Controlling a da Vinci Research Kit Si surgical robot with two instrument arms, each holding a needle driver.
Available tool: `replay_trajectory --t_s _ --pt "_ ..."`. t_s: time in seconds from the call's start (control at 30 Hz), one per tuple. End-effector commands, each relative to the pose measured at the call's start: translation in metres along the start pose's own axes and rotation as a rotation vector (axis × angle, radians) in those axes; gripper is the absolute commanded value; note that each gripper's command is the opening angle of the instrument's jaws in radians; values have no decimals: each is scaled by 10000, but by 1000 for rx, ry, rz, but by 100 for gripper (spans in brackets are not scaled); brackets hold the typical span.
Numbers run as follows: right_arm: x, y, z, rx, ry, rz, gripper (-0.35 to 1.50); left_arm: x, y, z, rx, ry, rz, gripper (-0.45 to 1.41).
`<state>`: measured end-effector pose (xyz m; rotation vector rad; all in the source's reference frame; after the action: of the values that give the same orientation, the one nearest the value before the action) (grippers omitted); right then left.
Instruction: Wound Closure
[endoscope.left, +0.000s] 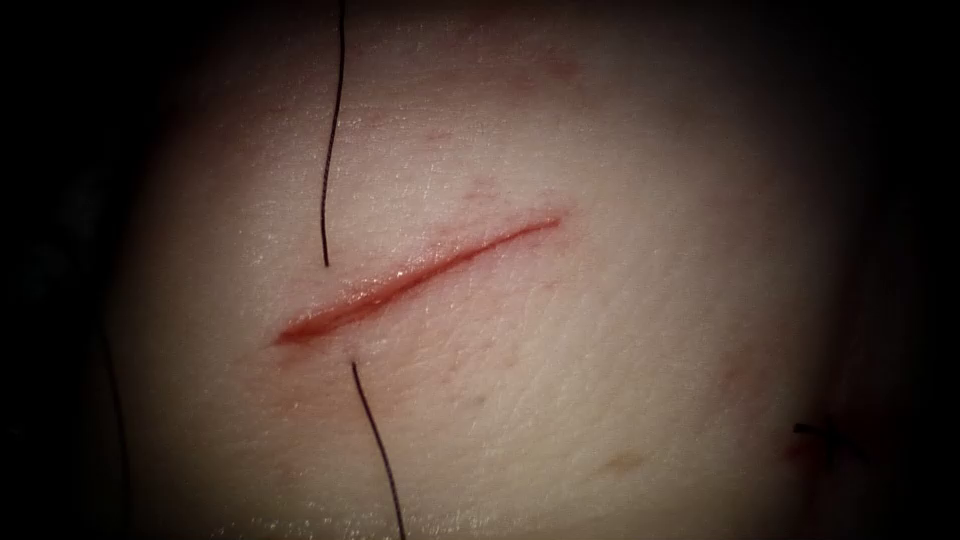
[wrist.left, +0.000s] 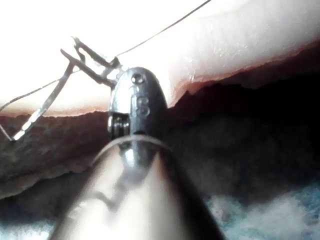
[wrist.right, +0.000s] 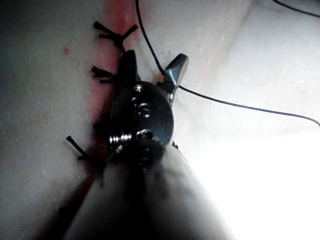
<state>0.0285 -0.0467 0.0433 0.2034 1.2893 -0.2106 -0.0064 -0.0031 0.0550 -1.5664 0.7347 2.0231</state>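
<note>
the tissue (endoscope.left: 620, 340) lies broad under the endoscope, its cut (endoscope.left: 420, 280) slanting from near-left to far-right, open and wet with red fluid (endoscope.left: 330, 318); my left tool (wrist.left: 69, 46) hangs off the tissue's edge, jaws pressed on the needle (wrist.left: 45, 105), as far as i can judge near one end of its curve, so the needle is out of the tissue; my right tool (wrist.right: 156, 56) has its jaws spread and pinches nothing; the thread (endoscope.left: 325, 180) enters the tissue on the far side of the cut near its left end and comes out on the near side, so i judge one pass is laid and not yet drawn snug or tied; most of the cut is unclosed; the next move, i think, calls for a firm hold on thread without dragging the edges; the slack runs just beside my right jaws and could snag; an older stitched line with cut ends (wrist.right: 107, 31) lies just beside them too.
</note>
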Motion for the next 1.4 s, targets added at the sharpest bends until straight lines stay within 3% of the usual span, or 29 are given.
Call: replay_trajectory --t_s 0.03,0.2,0.47,0.6,0.77,0.9,1.13,1.27,1.4 --pt "-3 24 -15 -73 3 1 96 -6 12 1 -3 0 -3 -45" --pt "3 71 -41 -182 -1 -3 118 -8 12 1 -3 1 -2 -45" --pt "-4 105 -53 -197 -18 8 131 -9 12 0 -4 3 -2 -45" --pt "-11 106 -63 -193 -18 10 141 -8 -5 -14 -12 -3 -12 -45" --pt "-19 101 -82 -181 -15 8 138 -9 -62 -63 65 -35 -4 -45" --pt "-19 104 -79 -184 -17 10 138 -11 -93 -98 120 -58 5 -45" --pt "-16 107 -75 -198 -8 15 146 -14 -105 -102 161 -82 32 -45" --pt "-16 107 -93 -235 7 90 148 -11 -104 -90 171 -88 37 -45" --pt "-19 106 -129 -267 -1 111 148 -7 -91 -78 164 -73 48 -45"
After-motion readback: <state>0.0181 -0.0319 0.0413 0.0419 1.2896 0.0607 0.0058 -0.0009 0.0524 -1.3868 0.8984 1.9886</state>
